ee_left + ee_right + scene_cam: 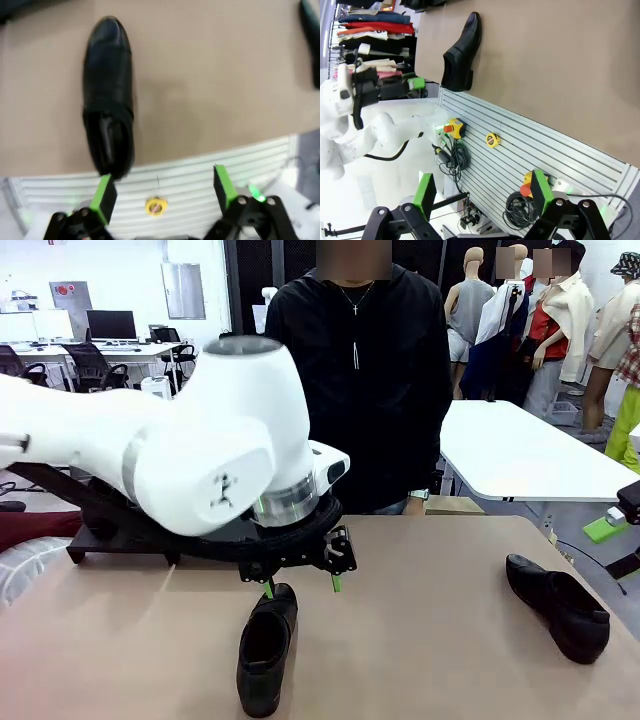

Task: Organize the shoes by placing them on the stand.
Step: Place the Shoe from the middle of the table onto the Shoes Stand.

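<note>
Left gripper (303, 587), jaws wide and empty, hovers with a shoe (268, 645) at its seven o'clock, seemingly just clear of one finger.

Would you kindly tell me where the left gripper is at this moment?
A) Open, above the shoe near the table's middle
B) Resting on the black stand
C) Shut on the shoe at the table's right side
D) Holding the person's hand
A: the left gripper hangs over the middle shoe, with its green-padded fingers spread apart and not closed on it.
</note>
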You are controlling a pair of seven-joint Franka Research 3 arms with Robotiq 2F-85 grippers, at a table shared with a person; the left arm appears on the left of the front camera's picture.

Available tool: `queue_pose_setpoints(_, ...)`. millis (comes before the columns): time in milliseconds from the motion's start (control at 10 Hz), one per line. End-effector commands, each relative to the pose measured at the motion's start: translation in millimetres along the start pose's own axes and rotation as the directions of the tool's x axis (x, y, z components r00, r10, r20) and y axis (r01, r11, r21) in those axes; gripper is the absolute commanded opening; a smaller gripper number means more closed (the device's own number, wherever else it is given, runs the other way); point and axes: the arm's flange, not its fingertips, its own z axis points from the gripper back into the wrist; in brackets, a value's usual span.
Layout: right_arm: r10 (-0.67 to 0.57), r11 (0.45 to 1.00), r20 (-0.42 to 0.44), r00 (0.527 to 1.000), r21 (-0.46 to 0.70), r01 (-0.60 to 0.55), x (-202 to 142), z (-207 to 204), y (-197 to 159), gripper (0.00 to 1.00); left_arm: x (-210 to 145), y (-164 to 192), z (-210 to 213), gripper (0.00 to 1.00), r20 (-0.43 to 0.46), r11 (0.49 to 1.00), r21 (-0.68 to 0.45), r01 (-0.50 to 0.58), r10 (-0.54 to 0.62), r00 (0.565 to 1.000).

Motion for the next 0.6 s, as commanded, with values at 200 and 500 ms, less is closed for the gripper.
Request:
queue_pose_setpoints(200,0.028,1.0,-0.004,1.0,0.001,-0.028,0,4,-2,1.0,-6,-2,-84,1.0,0.032,0.984,0.144,-0.104,0.101,0.994)
queue_pose_setpoints(500,0.028,1.0,-0.004,1.0,0.001,-0.028,0,4,-2,1.0,-19,3,-141,1.0,-0.027,0.979,0.183,-0.089,0.096,0.995)
